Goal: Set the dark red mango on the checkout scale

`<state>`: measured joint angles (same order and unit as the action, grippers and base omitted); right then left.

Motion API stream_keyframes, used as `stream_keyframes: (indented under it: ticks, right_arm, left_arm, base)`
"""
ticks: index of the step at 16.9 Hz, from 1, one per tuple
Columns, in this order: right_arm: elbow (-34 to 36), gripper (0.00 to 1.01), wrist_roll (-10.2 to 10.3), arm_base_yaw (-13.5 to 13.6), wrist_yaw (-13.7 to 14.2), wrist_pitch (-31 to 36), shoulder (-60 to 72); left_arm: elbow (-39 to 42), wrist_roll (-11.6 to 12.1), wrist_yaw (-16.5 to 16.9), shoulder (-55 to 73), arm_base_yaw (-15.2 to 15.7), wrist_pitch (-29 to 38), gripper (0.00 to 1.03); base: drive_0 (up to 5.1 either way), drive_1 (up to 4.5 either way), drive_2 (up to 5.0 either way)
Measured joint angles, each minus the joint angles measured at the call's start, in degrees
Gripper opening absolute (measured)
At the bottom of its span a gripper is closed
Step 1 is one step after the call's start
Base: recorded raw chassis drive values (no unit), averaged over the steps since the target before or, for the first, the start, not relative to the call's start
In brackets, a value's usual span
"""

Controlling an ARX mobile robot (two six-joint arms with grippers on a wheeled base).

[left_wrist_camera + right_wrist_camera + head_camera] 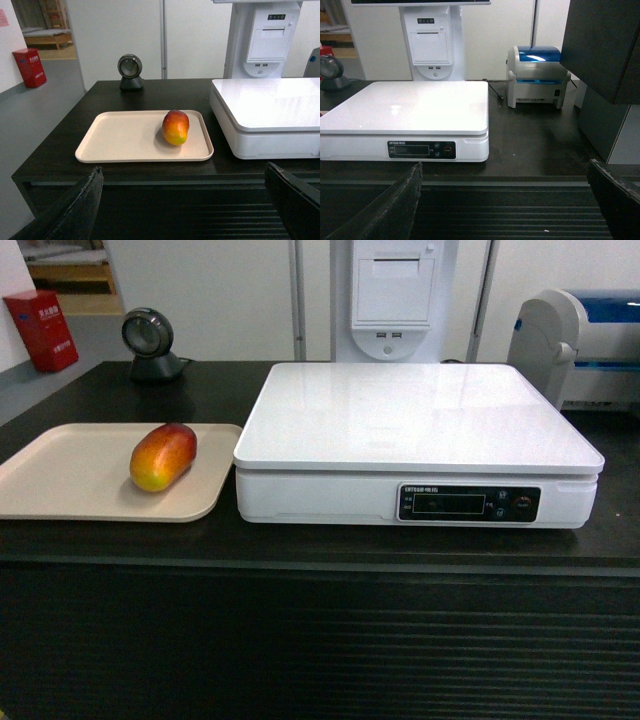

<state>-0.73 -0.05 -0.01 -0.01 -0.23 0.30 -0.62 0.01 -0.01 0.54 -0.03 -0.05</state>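
The dark red mango lies on its side on a beige tray at the 9 o'clock side of the table, its yellow-green end toward the front and its red end toward 1 o'clock. Just beside the tray, toward 3 o'clock, stands the scale, its white platform bare and its black display panel facing front. A round black scanner sits at 11 o'clock, a white receipt printer at 12 o'clock, a blue-topped label printer at 2 o'clock. The left pincer hangs open before the table's ribbed front, holding nothing; the right pincer is likewise spread wide and empty.
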Motion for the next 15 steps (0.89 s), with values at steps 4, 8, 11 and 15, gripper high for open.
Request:
stream_keyframes:
  ticks: [4, 8, 11, 15]
  right_arm:
    - [0.0, 0.98, 0.0, 0.0, 0.0, 0.0, 0.0]
    - [0.0, 0.98, 0.0, 0.0, 0.0, 0.0, 0.0]
    - [0.0, 0.98, 0.0, 0.0, 0.0, 0.0, 0.0]
    - [0.0, 0.98, 0.0, 0.0, 0.0, 0.0, 0.0]
  left_arm:
    - [0.0, 0.0, 0.0, 0.0, 0.0, -0.1, 0.98]
    - [0.0, 0.0, 0.0, 0.0, 0.0, -0.1, 0.98]
    - [0.0, 0.0, 0.0, 0.0, 0.0, -0.1, 0.98]
    - [0.0, 0.0, 0.0, 0.0, 0.0, -0.1, 0.98]
  base:
    - [0.0, 0.00, 0.0]
    - [0.0, 0.00, 0.0]
    - [0.0, 0.00, 0.0]
    - [0.0, 0.00, 0.0]
